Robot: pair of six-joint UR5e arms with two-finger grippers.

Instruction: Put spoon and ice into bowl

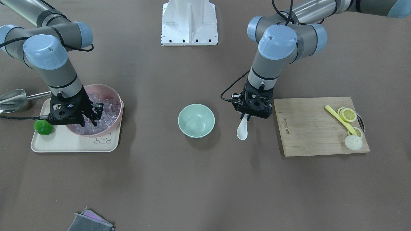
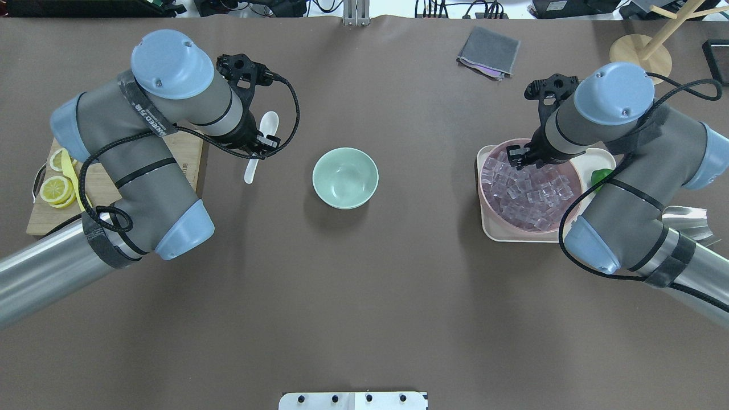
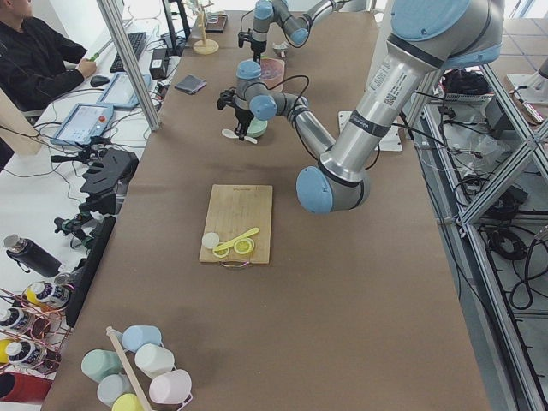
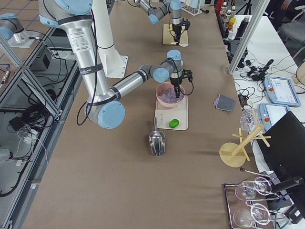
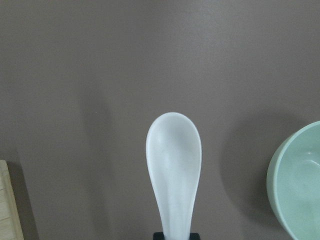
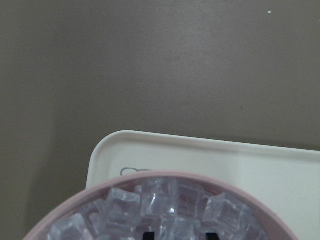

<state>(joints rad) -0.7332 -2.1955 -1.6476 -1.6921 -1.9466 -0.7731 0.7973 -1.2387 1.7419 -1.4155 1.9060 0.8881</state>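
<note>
The white spoon (image 1: 242,131) hangs low over the table, left of the mint-green bowl (image 2: 345,177) in the overhead view. My left gripper (image 1: 246,116) is shut on the spoon's handle, and the scoop (image 5: 174,150) points away from the robot. The bowl (image 1: 196,120) is empty; its rim shows at the right edge of the left wrist view (image 5: 300,185). My right gripper (image 1: 95,113) is down in the pink bowl (image 1: 106,88) of clear ice cubes (image 2: 529,193). Its fingertips (image 6: 147,234) stand apart among the ice (image 6: 165,200).
The pink bowl stands on a cream tray (image 1: 74,144) with a green lime (image 1: 43,127); a steel scoop (image 1: 13,100) lies beside it. A wooden board (image 1: 308,128) holds a yellow spoon (image 1: 340,119) and lemon slices (image 1: 348,114). A grey cloth (image 2: 488,51) lies at the far edge.
</note>
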